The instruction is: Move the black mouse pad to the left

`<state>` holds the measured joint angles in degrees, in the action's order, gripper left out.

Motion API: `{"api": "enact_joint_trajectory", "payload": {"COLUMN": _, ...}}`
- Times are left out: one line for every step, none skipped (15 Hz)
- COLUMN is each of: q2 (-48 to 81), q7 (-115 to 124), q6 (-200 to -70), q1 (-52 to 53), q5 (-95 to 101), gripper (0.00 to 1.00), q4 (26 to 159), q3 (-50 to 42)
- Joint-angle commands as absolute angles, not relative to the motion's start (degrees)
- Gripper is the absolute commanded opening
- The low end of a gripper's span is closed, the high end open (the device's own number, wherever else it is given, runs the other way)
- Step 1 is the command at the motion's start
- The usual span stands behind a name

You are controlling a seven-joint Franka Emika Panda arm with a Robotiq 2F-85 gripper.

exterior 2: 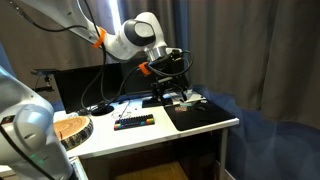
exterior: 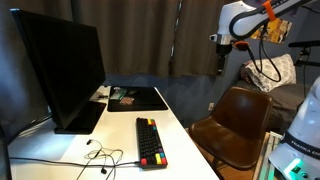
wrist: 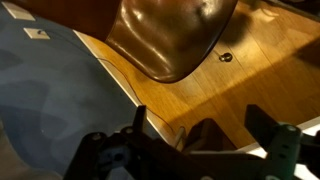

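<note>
The black mouse pad (exterior: pixel 145 99) lies flat on the white desk (exterior: pixel 185 135), at the far end beside the monitor. It also shows in the exterior view (exterior 2: pixel 203 114) at the desk's near right corner. My gripper (exterior: pixel 221 62) hangs high, off the desk's side above a brown chair, well apart from the pad. In an exterior view (exterior 2: pixel 172 93) it appears above the pad's far edge. In the wrist view my gripper (wrist: pixel 200 132) is open and empty, with the chair seat and the floor below. The pad is out of that view.
A big black monitor (exterior: pixel 60 70) stands on the desk. A narrow black keyboard with coloured keys (exterior: pixel 150 142) lies near the front. Small items (exterior: pixel 124 97) sit on the pad's edge. A brown chair (exterior: pixel 235 115) stands beside the desk. Cables (exterior: pixel 100 155) trail near the monitor.
</note>
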<state>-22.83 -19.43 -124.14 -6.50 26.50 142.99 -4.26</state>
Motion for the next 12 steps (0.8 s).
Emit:
{"api": "enact_joint_trajectory", "payload": {"q2": -18.24, "q7": -16.36, "q6": -126.2, "q1": -4.13, "q5": 34.2, "gripper": 1.0, "q4": 140.99, "q3": 0.63}}
{"api": "enact_joint_trajectory", "payload": {"q2": -17.36, "q7": -15.9, "q6": -127.25, "q1": -3.31, "q5": 36.06, "gripper": 1.0, "q4": 141.2, "q3": 1.64}}
{"api": "enact_joint_trajectory", "payload": {"q2": -16.64, "q7": -15.16, "q6": -128.9, "q1": -2.58, "q5": 38.59, "gripper": 1.0, "q4": 141.73, "q3": 2.64}}
{"api": "enact_joint_trajectory", "payload": {"q2": -16.1, "q7": -14.84, "q6": -130.97, "q1": -1.69, "q5": 40.64, "gripper": 1.0, "q4": 142.41, "q3": 3.26}}
{"api": "enact_joint_trajectory", "payload": {"q2": -15.68, "q7": -14.78, "q6": -133.44, "q1": -0.82, "q5": 42.29, "gripper": 1.0, "q4": 143.04, "q3": 3.62}}
{"api": "enact_joint_trajectory", "payload": {"q2": -15.07, "q7": -15.03, "q6": -136.42, "q1": -0.21, "q5": 43.83, "gripper": 1.0, "q4": 143.27, "q3": 3.58}}
{"api": "enact_joint_trajectory", "payload": {"q2": -14.47, "q7": -17.17, "q6": -139.22, "q1": 0.6, "q5": 42.77, "gripper": 1.0, "q4": 143.1, "q3": 2.65}}
{"api": "enact_joint_trajectory", "payload": {"q2": -15.23, "q7": -15.84, "q6": -134.89, "q1": 0.48, "q5": 40.9, "gripper": 1.0, "q4": 142.68, "q3": 2.82}}
{"api": "enact_joint_trajectory", "payload": {"q2": -14.64, "q7": -16.14, "q6": -136.68, "q1": 0.83, "q5": 41.01, "gripper": 1.0, "q4": 142.69, "q3": 2.91}}
{"api": "enact_joint_trajectory", "payload": {"q2": -14.32, "q7": -16.29, "q6": -137.44, "q1": 0.91, "q5": 41.08, "gripper": 1.0, "q4": 142.69, "q3": 2.92}}
{"api": "enact_joint_trajectory", "payload": {"q2": -14.22, "q7": -16.43, "q6": -137.7, "q1": 0.9, "q5": 41.16, "gripper": 1.0, "q4": 142.69, "q3": 2.87}}
{"api": "enact_joint_trajectory", "payload": {"q2": -14.23, "q7": -16.55, "q6": -137.74, "q1": 0.89, "q5": 41.21, "gripper": 1.0, "q4": 142.69, "q3": 2.8}}
